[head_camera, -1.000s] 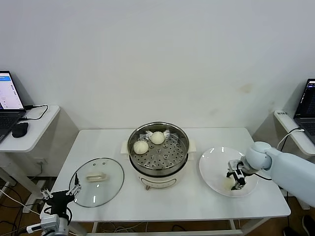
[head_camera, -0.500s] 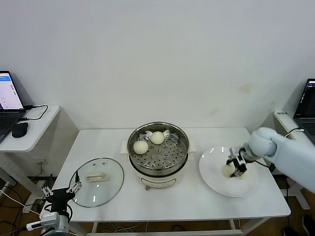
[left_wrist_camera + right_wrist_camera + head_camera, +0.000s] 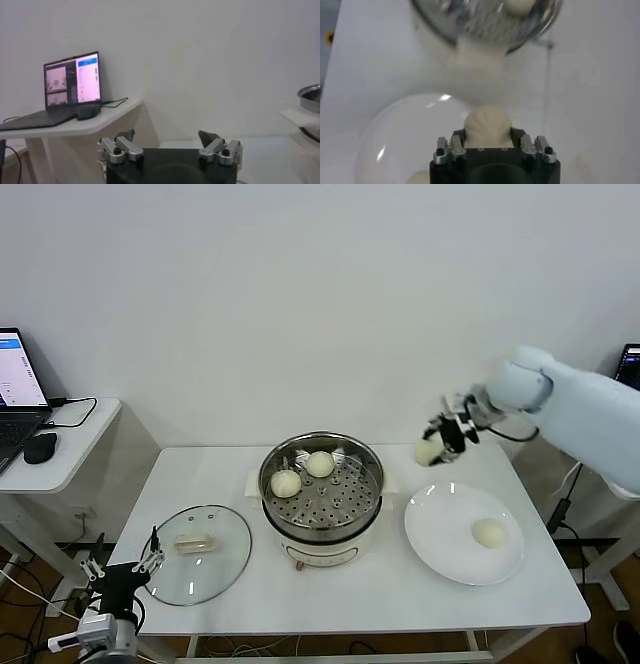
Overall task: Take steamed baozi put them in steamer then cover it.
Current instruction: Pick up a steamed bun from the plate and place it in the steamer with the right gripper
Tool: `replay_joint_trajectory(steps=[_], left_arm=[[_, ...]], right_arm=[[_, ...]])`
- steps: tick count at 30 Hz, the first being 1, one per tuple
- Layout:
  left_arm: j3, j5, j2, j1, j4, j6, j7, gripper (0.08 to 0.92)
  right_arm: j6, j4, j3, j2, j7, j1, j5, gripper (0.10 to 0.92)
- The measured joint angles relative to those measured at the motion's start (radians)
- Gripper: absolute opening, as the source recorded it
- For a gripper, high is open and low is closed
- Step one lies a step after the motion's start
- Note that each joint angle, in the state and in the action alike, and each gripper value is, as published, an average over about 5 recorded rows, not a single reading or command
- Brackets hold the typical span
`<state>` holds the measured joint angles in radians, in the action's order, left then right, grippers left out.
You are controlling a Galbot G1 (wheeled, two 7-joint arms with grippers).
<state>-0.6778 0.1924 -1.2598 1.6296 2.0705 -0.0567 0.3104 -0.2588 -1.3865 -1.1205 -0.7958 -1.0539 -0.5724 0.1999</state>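
Head view, step: third bun is on its way. The right claw [image 3: 440, 442] is clamped on a baozi [image 3: 428, 452], held in the air above the worktop [image 3: 400, 584], between the white plate [image 3: 440, 544] and the steamer [image 3: 322, 489].
Head view, buns: two baozi sit on the far side of the steamer's perforated tray [image 3: 330, 502]; one more baozi [image 3: 489, 533] waits on the plate.
Head view, next move: I'd say carry the bun over the steel rim and lower it onto the bare near part of the tray.
Head view, room: the path to the pot looks open; the rim is the edge to get over. The cover [image 3: 197, 553] lies flat on the worktop left of the steamer.
Left wrist view: the left claw [image 3: 170, 145] stands wide open and empty, parked low off the worktop's left corner; a laptop [image 3: 72, 82] sits on a side table.
Right wrist view: the claw [image 3: 489, 145] pinches the baozi [image 3: 488, 122], with the steamer [image 3: 485, 22] ahead.
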Motion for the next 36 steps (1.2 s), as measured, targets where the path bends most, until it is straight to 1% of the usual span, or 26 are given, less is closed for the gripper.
replay_joint_trajectory(steps=[8, 16, 25, 36], left_arm=[[-0.014, 0.008, -0.004, 0.006, 0.013, 0.001, 0.002, 0.823], [-0.026, 0.014, -0.007, 0.009, 0.015, 0.003, 0.005, 0.823], [-0.025, 0.014, -0.018, 0.006, 0.004, 0.008, 0.008, 0.823], [-0.025, 0.014, -0.028, 0.007, -0.003, 0.014, 0.01, 0.823]], right_arm=[[0.074, 0.002, -0.084, -0.174, 0.03, -0.053, 0.052, 0.568], [0.22, 0.014, -0.158, -0.291, 0.055, -0.034, 0.007, 0.577], [0.381, 0.007, -0.214, -0.35, 0.069, -0.001, -0.067, 0.585], [0.51, 0.028, -0.228, -0.387, 0.086, 0.045, -0.173, 0.617]])
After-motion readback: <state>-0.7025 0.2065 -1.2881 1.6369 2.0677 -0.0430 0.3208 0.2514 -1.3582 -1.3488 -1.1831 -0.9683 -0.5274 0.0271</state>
